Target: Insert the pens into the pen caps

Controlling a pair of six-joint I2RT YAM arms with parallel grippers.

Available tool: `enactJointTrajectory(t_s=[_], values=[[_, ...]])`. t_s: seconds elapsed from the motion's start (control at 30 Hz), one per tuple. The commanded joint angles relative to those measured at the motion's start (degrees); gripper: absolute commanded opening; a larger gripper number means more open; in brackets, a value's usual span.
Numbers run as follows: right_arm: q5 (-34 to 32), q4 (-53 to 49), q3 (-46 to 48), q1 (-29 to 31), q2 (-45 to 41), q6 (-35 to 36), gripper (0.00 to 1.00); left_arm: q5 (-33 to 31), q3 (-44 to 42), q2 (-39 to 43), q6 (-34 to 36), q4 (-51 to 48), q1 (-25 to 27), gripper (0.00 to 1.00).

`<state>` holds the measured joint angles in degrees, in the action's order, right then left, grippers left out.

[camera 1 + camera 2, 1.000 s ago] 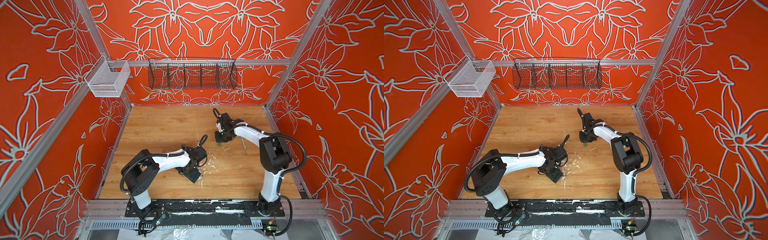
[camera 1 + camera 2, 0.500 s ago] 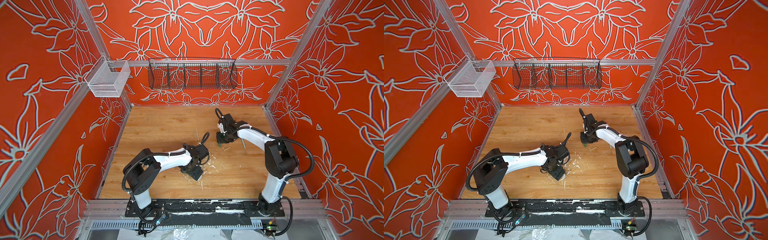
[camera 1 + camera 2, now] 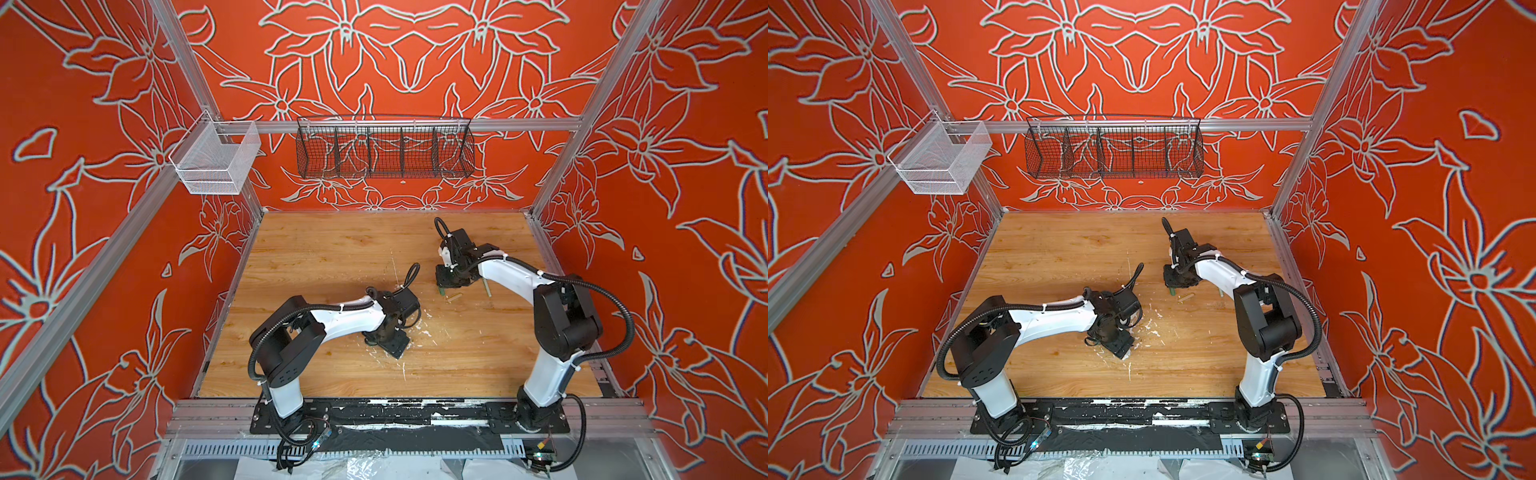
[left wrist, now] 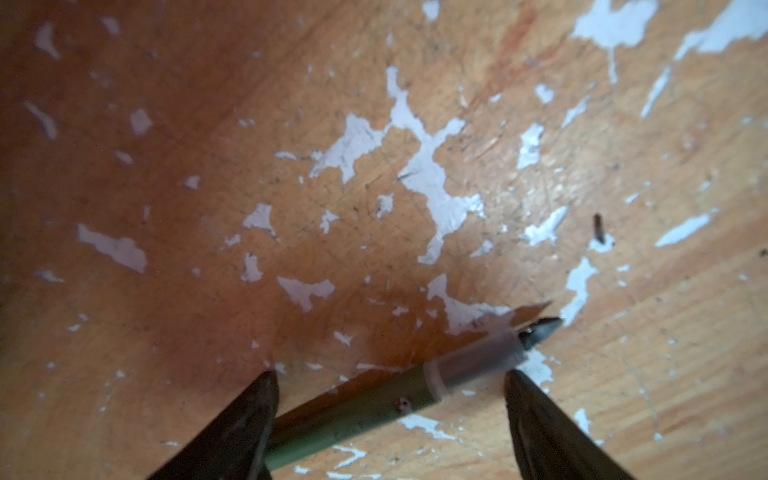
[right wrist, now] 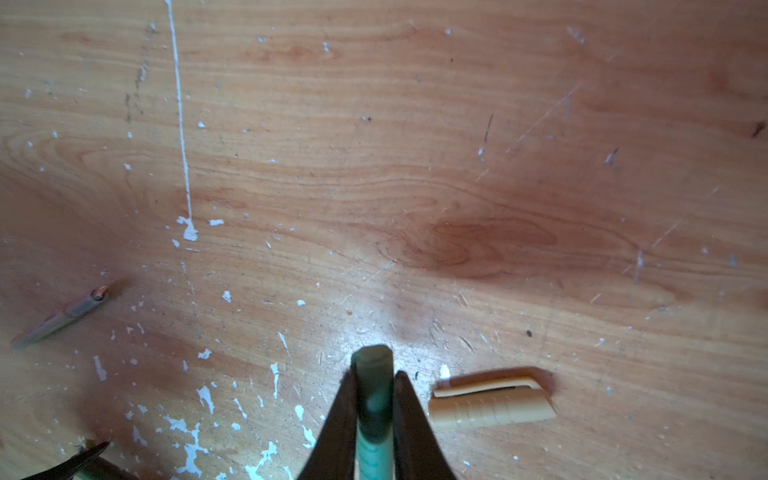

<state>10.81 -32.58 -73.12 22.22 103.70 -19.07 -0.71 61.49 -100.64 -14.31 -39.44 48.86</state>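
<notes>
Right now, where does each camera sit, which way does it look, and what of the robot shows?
Top views: high above the front, looking down on the wooden table; left arm and right arm show in both.
Left wrist: on the left arm, looking down close; the open left pincer straddles a pale green pen.
Right wrist: on the right arm, looking down; the right pincer is shut on a green tube.
Shared: the tan cap shows in the right wrist view and both top views.

Black basket (image 3: 384,151) and white bin (image 3: 216,162) hang — above wooden tabletop (image 3: 332,257).
</notes>
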Motion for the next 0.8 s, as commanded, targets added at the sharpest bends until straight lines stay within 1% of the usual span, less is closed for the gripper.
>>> enactJointTrajectory(t_s=[0.0,0.1,0.27,0.43,0.5,0.57,0.67,0.7,0.77], values=[[-0.35,0.72,1.94,0.26,-1.94,-1.79,0.18,1.33,0.03,-0.58,-2.14,-0.14,0.18,0.83],[-0.02,1.27,2.28,0.27,-1.51,-2.37,0.18,2.33,-1.43,-0.13,-2.57,0.42,0.18,0.78],[0.69,1.83,2.63,0.29,-0.96,-2.55,0.18,2.45,-2.77,0.7,-0.54,-0.57,0.12,0.79],[0.53,1.96,2.9,0.36,-1.31,-2.64,0.18,9.56,-2.64,0.56,-0.6,0.78,-0.49,0.78],[0.36,1.97,2.82,0.37,-1.1,-2.47,0.18,11.35,-3.28,1.73,-1.44,1.7,-0.69,0.77],[-0.15,1.29,2.27,0.47,-0.3,-1.84,0.19,9.77,-3.98,3.63,-1.88,0.85,-0.86,0.78],[-1.88,-1.29,0.1,0.97,1.3,0.7,0.24,5.75,-4.81,6.53,-1.8,-1.57,-2.1,0.87],[-2.5,-2.21,-1.04,1.14,1.95,1.55,0.25,5.72,-5.33,7.42,-1.42,-1.56,-2.71,0.89],[-3.72,-4.88,-3.66,1.5,3.73,3.18,0.26,6.93,-6.19,8.33,-0.27,-1.34,-4.22,0.89]])
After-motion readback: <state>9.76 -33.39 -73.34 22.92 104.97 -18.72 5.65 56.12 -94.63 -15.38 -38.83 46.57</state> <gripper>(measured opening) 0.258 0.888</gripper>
